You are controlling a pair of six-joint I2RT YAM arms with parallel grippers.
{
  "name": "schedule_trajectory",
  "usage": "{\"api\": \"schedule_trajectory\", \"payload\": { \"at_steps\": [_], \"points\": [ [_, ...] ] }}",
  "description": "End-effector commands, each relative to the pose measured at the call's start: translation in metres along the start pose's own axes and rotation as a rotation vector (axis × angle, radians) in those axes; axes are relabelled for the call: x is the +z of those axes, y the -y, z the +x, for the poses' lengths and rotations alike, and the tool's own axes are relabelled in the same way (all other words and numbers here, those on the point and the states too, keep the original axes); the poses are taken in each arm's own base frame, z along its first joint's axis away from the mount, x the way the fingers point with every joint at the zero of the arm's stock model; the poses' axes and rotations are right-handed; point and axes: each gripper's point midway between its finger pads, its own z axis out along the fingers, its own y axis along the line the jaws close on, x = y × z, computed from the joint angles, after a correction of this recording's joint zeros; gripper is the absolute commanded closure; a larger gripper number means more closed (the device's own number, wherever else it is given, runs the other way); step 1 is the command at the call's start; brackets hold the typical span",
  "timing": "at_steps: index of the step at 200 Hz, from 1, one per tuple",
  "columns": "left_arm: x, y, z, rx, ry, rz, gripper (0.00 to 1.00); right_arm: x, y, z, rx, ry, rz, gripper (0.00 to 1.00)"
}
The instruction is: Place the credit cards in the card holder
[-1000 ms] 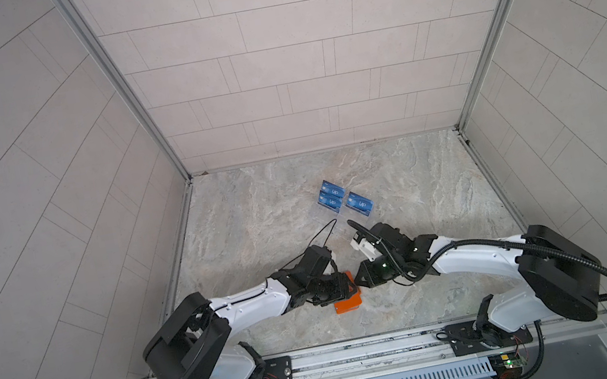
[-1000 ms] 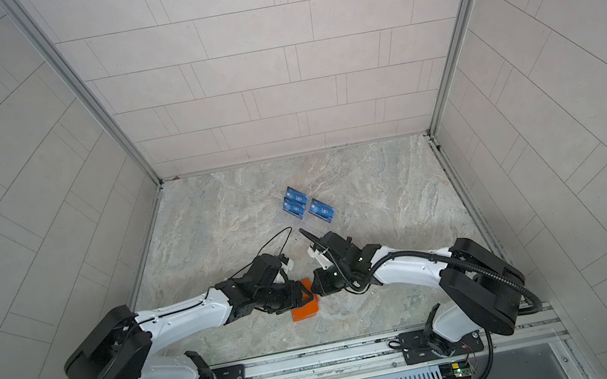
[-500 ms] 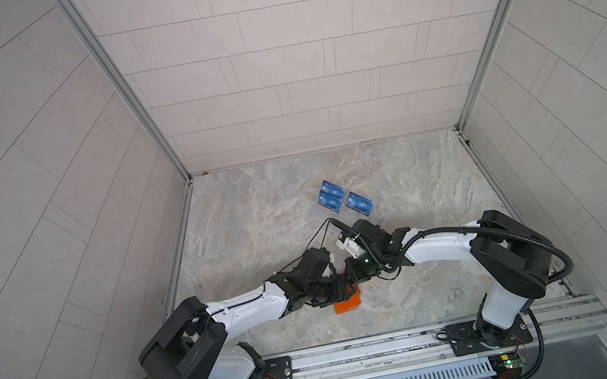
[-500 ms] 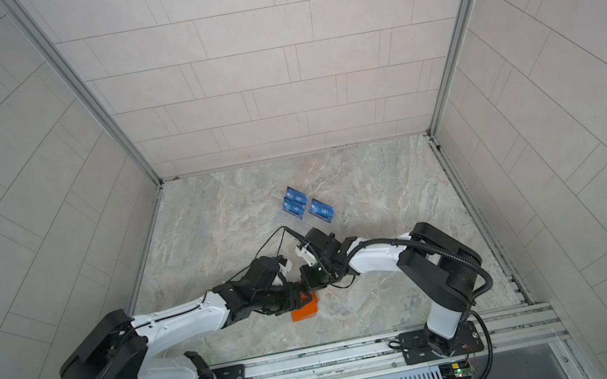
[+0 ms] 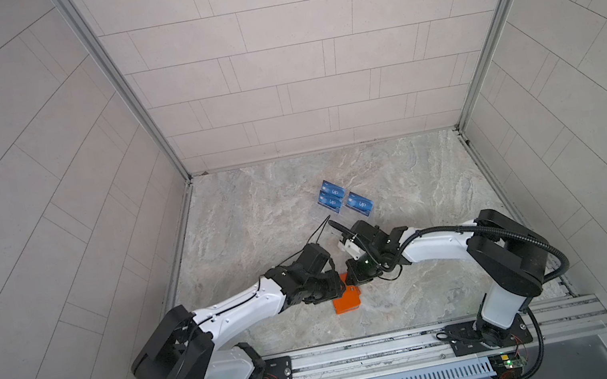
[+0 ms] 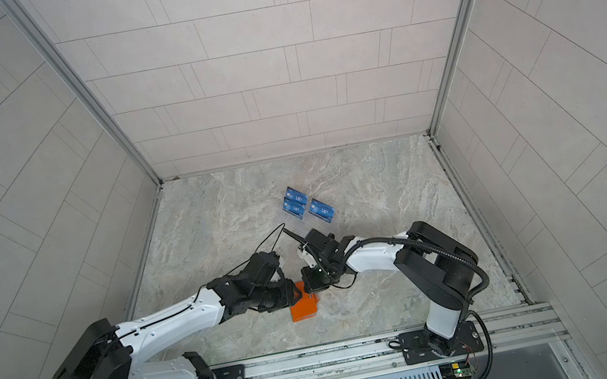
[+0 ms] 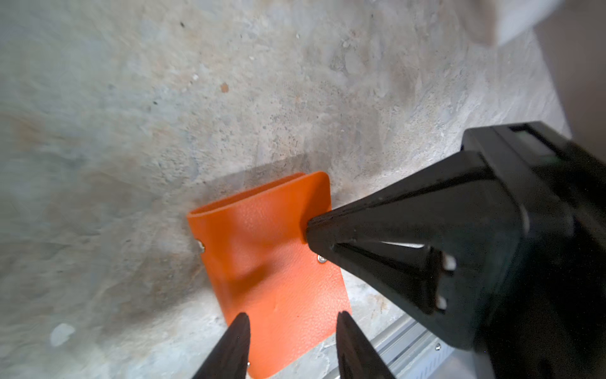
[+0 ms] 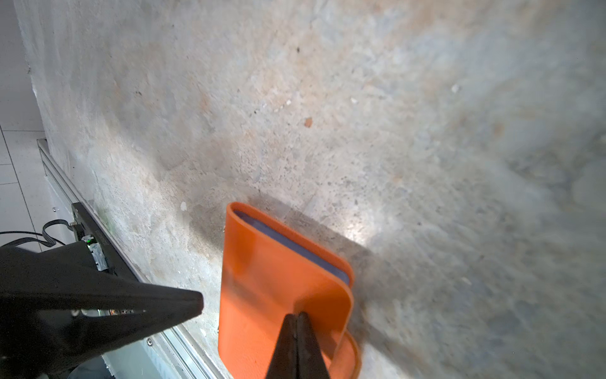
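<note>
Since a second ago: my right jaws have gone shut, my left jaws have narrowed a little, and nothing on the counter has shifted.

Now my right gripper (image 8: 298, 316) is closed tip to tip, right at one long edge of the holder (image 8: 269, 288). It looks pinched on the cover there, since the cover curls up toward the tips.

My left gripper (image 7: 292, 315) has its jaws apart with nothing between them. In the right wrist view its tip sits just beside the holder's opposite edge, with a small gap, so not touching as far as I can tell.

So the holder lies between my two grippers, which point at each other across it. Its long axis runs roughly in line with my left fingers, and the right one comes in across that axis. The right arm is the one on it.

The holder is folded, on the counter (image 5: 256, 215) near the front edge, about mid-width.

My guess is that the cover gets peeled open next. That needs the left down on the lower half, and it isn't yet.

The cards (image 5: 331, 198) are blue, well apart toward the back, and I see a bluish edge in the holder, maybe another card.
</note>
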Motion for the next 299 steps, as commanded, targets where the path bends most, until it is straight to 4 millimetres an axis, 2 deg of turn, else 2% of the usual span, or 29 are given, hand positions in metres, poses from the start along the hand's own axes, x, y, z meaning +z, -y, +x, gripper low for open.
{"api": "schedule_trajectory", "payload": {
  "at_steps": [1,48,127,147,175,204,237,262,299],
  "points": [
    [-0.002,-0.018,0.0,0.02,-0.017,-0.114,0.6,0.001,0.014,0.006,0.01,-0.022,0.064,0.95],
    [0.003,-0.025,-0.004,0.032,-0.013,-0.161,0.66,0.004,0.012,0.006,0.008,-0.03,0.059,0.95],
    [0.02,-0.023,0.006,0.064,-0.078,-0.18,0.62,0.003,0.005,0.003,0.003,-0.034,0.053,0.96],
    [0.023,-0.033,0.014,0.068,-0.108,-0.234,0.63,0.0,0.003,0.003,-0.001,-0.035,0.056,0.96],
    [0.024,-0.051,0.027,0.057,-0.135,-0.29,0.64,-0.016,0.001,0.0,-0.007,-0.005,0.078,0.95],
    [0.025,-0.054,0.029,0.058,-0.138,-0.297,0.64,-0.037,0.002,0.0,0.002,0.049,0.121,0.91],
    [0.026,-0.054,0.029,0.067,-0.141,-0.301,0.65,-0.056,0.012,0.004,0.021,0.079,0.192,0.8],
    [0.024,-0.053,0.028,0.074,-0.128,-0.293,0.65,-0.058,0.016,0.007,0.026,0.078,0.245,0.69],
    [0.025,-0.053,0.028,0.08,-0.13,-0.29,0.65,-0.046,0.005,0.01,0.007,0.06,0.269,0.66]
  ]
}}
